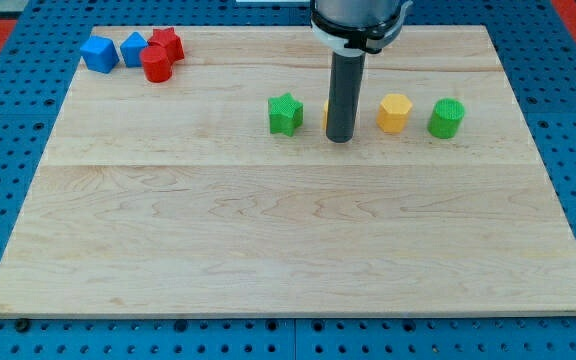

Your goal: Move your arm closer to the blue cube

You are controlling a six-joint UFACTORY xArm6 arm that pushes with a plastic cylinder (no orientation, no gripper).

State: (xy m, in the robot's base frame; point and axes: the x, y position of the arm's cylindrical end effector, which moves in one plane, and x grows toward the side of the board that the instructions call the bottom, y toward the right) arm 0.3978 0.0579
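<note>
The blue cube (134, 48) sits near the board's top left corner, with a second blue block (99, 53), a red cylinder (156, 63) and a red star-shaped block (168, 43) on its right. My tip (340, 138) rests on the board at centre top, far to the right of the blue cube. The rod hides most of a yellow block (326, 113) just behind it.
A green star-shaped block (285, 114) lies just left of my tip. A yellow hexagonal block (394, 112) and a green cylinder (446, 118) lie to its right. The wooden board (288, 250) sits on a blue perforated table.
</note>
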